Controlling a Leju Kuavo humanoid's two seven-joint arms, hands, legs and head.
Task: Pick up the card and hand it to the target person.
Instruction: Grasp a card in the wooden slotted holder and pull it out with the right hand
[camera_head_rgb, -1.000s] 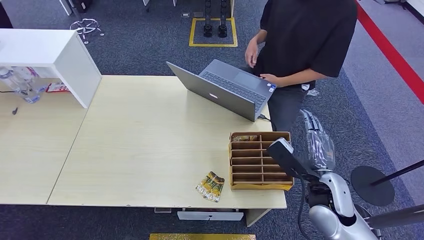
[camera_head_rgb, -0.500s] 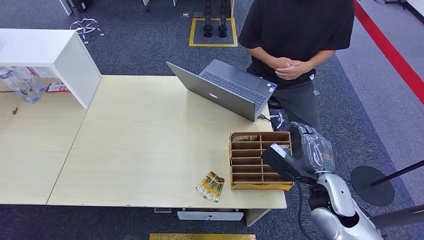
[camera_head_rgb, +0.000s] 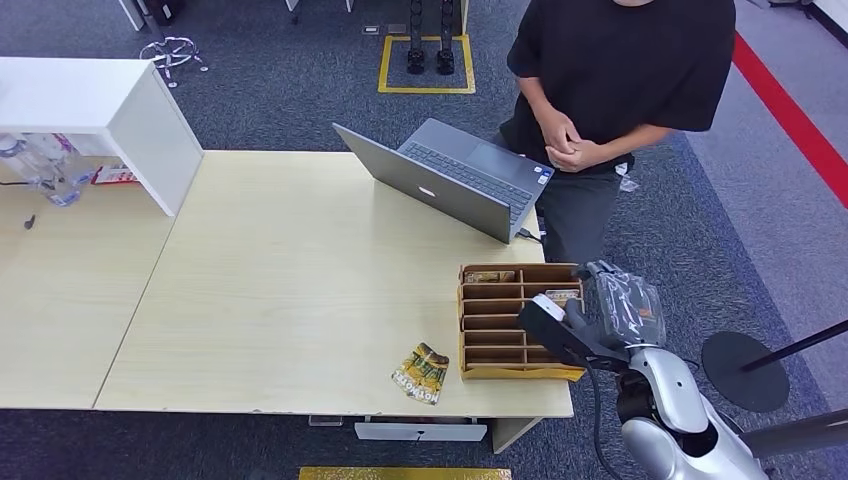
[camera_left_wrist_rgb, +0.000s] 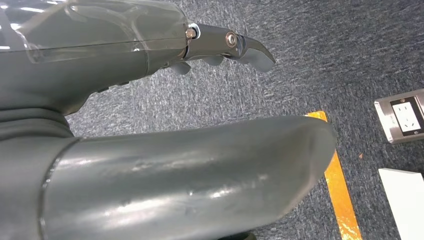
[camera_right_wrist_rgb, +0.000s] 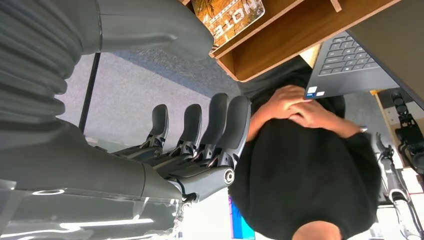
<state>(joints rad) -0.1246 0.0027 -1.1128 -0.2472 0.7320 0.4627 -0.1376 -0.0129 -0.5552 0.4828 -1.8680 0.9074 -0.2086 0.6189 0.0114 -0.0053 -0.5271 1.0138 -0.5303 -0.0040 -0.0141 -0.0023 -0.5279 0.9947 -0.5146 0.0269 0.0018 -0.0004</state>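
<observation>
We've got our right hand (camera_head_rgb: 612, 305) hovering lower right of the frame, fingers (camera_right_wrist_rgb: 220, 122) loose and holding nothing, beside the wooden organizer (camera_head_rgb: 520, 322) on the tabletop (camera_head_rgb: 290, 280), where the card (camera_head_rgb: 562, 296) sits in an upper slot — probably thin, light, slick, so pinch its exposed edge.

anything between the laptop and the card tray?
Nothing: head view shows bare table between laptop and tray.

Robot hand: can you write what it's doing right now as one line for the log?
right robot hand: empty, beside wooden organizer | card: in organizer slot, not picked | person: behind laptop, hands clasped
</observation>
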